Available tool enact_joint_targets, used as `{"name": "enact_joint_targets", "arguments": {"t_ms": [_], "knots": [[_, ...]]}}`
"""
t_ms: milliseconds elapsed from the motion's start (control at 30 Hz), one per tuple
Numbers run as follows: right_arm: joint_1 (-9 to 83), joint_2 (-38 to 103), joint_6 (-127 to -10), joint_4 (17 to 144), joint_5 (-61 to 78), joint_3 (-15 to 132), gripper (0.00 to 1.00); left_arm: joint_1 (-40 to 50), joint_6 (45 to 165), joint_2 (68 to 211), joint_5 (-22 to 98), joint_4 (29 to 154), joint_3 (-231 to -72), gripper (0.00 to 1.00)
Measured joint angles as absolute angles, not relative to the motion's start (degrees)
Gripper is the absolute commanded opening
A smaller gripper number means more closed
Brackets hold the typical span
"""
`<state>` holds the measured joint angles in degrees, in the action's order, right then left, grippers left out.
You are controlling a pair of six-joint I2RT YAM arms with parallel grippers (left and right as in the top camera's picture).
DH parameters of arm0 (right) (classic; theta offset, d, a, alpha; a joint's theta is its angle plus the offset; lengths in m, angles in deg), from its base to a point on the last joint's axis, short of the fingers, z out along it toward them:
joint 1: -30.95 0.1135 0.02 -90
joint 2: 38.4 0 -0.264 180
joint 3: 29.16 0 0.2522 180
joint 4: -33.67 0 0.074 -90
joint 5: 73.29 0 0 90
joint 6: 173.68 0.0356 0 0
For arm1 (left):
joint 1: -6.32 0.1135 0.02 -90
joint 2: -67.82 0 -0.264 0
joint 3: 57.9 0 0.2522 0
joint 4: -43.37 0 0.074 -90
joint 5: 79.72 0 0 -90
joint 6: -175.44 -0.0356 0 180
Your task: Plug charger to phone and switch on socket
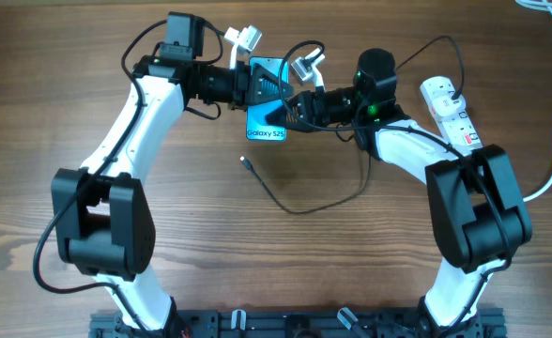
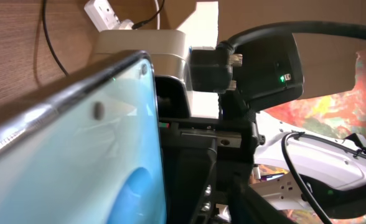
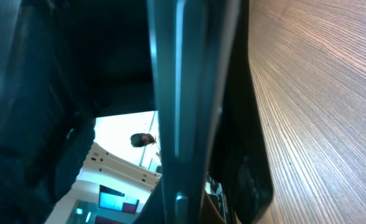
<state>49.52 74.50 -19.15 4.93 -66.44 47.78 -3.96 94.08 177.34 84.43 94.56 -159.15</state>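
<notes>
The phone [image 1: 265, 127], teal and white with "Galaxy S25" on it, is held off the table in my right gripper. My left gripper [image 1: 251, 83] is closing on its upper left part, and my right gripper [image 1: 293, 108] is shut on its right edge. The phone's screen fills the lower left of the left wrist view [image 2: 77, 155], and its thin edge runs down the right wrist view [image 3: 177, 93]. The charger's black cable [image 1: 299, 210] lies loose on the table, with its small connector [image 1: 245, 161] free below the phone. Its black plug [image 1: 457, 97] sits in the white socket [image 1: 452, 115].
The socket's thick white cord [image 1: 548, 183] runs off the right edge of the table. The socket also shows at the top of the left wrist view [image 2: 102, 11]. The right arm [image 2: 258, 62] is close in front of the left wrist camera.
</notes>
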Motion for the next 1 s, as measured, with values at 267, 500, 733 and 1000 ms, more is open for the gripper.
{"name": "enact_joint_targets", "arguments": {"t_ms": [267,500,733,1000], "knots": [[49.17,74.46,-17.75,4.95,-66.42,47.82,0.04,-3.46,94.06,177.34,85.58,95.64,-159.15,0.63],[48.75,74.46,-17.25,4.06,-65.13,47.82,0.04,-2.37,94.08,177.34,86.83,95.26,-159.15,0.54],[48.75,74.24,-17.29,3.49,-65.28,47.89,0.04,-1.05,94.06,177.34,86.87,95.4,-159.12,0.44],[48.53,74.04,-17.31,3.38,-66.46,48.17,0.04,-1.27,94.06,177.36,89.04,94.3,-158.99,0.29]]}}
